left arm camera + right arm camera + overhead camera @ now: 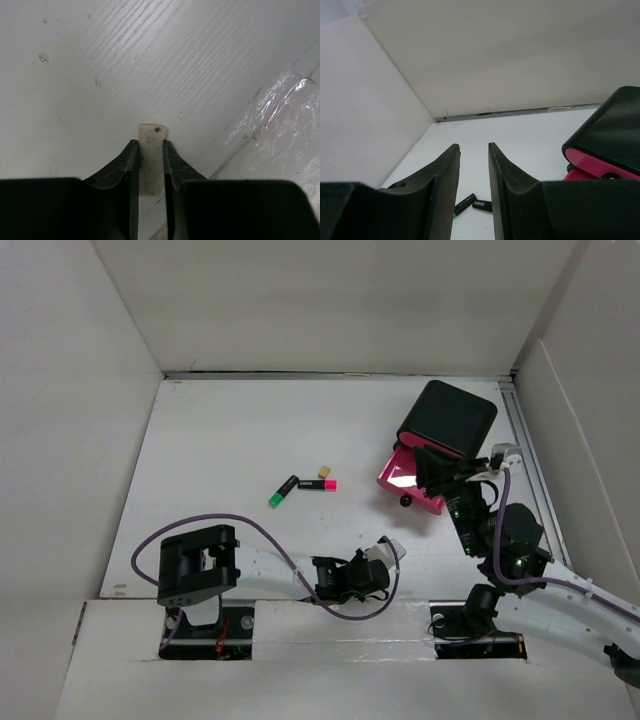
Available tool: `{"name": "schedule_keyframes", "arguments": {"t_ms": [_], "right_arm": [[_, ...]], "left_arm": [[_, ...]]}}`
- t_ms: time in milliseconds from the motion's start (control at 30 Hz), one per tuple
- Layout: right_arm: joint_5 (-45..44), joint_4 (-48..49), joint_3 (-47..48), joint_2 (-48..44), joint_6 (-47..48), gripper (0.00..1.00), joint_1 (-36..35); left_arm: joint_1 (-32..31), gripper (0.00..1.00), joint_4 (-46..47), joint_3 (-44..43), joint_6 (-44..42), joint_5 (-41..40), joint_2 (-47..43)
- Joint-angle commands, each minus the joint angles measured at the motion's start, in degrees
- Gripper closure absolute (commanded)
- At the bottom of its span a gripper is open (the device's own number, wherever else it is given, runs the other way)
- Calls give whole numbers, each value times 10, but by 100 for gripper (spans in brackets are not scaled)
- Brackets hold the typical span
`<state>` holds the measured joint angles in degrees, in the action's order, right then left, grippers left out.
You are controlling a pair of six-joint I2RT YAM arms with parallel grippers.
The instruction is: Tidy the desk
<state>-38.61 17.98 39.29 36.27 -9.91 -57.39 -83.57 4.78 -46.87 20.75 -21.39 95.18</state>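
I can read no writing anywhere; the dark label on the pink-capped marker is too small to make out. My left arm lies low, stretched rightward along the near edge of the tabletop, with a purple cable looping over it. My left gripper points down at the surface, its black fingers clamped on a flat white strip with squared corners and a dark speck near its tip. The tabletop is matte white with a fine grain and a few small scuffs, and it fills the floor between the plain white walls. Glossy, wrinkled tape runs beside the left gripper on its right. Near the middle a black marker with a green cap and the pink-capped one lie almost end to end, with a small tan block just beside the pink one on its far side. My right arm is folded upward at the right. My right gripper is raised and faces the back wall, its fingers apart with nothing between them. Just to its right sits a smooth black box with rounded corners, tilted. Its glossy pink drawer and a small round black knob are on the side toward the arms.
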Motion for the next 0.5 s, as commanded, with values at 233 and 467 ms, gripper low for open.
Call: {"name": "schedule_keyframes", "arguments": {"t_ms": [233, 467], "right_arm": [[7, 7, 18, -17, -4, 65, 1], [8, 7, 18, -23, -7, 65, 1]], "left_arm": [[67, 100, 15, -27, 13, -125, -91], [141, 99, 154, -107, -40, -56, -108]]}}
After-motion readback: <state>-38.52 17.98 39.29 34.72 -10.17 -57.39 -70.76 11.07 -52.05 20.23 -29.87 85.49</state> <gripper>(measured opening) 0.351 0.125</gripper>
